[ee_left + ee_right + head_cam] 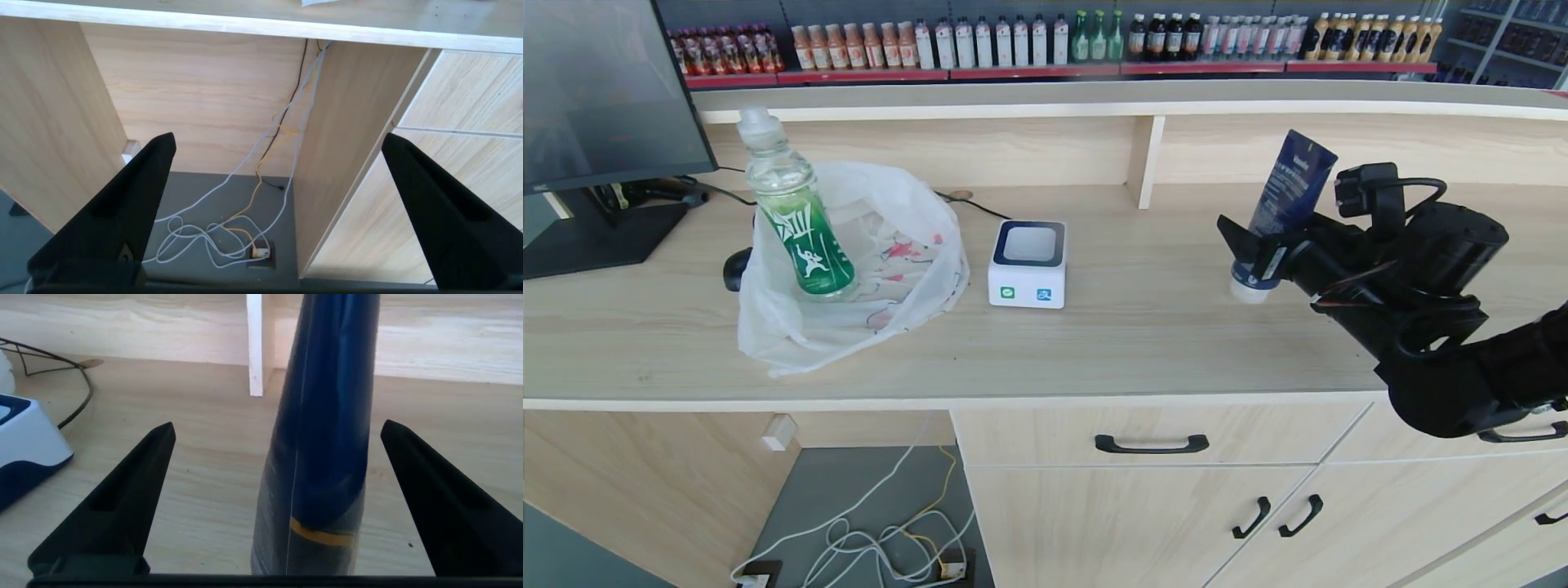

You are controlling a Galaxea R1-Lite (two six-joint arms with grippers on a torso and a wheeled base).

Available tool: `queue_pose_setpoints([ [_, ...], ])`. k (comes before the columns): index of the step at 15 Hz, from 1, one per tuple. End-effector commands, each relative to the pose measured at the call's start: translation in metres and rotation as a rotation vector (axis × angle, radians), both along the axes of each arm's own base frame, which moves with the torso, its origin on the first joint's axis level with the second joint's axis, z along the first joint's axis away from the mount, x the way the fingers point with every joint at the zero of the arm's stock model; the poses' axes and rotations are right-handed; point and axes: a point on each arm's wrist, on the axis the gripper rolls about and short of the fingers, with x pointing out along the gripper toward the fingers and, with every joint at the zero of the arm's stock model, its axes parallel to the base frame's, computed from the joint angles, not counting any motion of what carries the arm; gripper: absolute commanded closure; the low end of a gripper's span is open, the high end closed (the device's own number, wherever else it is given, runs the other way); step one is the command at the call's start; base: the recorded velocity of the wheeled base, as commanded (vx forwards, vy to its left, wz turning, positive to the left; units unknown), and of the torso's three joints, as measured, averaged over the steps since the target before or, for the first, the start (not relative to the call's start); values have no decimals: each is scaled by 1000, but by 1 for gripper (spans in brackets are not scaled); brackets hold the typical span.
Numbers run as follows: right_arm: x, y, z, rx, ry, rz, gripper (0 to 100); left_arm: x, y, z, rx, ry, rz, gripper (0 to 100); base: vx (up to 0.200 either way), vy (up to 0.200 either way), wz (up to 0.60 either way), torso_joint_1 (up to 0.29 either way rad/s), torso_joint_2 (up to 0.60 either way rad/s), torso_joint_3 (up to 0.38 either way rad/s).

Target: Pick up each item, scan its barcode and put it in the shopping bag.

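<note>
A dark blue tube (1294, 192) stands on its white cap at the right of the counter (1143, 343). My right gripper (1270, 253) is open around the tube's lower part. In the right wrist view the tube (327, 416) rises between the spread fingers (122, 506) with a gap on each side. The white shopping bag (898, 278) lies open at the left, and a green drink bottle (796, 216) stands upright in it. Between bag and tube sits the white cube scanner (1029, 263). My left gripper (278, 212) hangs open below the counter with nothing in it.
A monitor (605, 90) and a black mouse (737, 268) sit at the far left. A wooden divider (1145, 159) stands behind the scanner, under the raised back ledge. Drawers with black handles (1152, 443) lie below the front edge. Cables (237, 237) lie on the floor in the nook.
</note>
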Motion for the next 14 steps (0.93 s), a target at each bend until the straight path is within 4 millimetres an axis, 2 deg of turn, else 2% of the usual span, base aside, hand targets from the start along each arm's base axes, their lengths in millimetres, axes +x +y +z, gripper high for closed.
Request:
queue_pose_setpoints([
  [1, 4, -1, -5, -3, 12, -4, 0, 0, 0, 0, 0, 2, 0, 0, 0, 0, 0, 0, 0, 0],
  [8, 12, -7, -17, 20, 44, -19, 0, 0, 0, 0, 0, -1, 0, 0, 0, 0, 0, 0, 0, 0],
  [14, 16, -12, -16, 23, 35, -34, 0, 0, 0, 0, 0, -1, 0, 0, 0, 0, 0, 0, 0, 0],
])
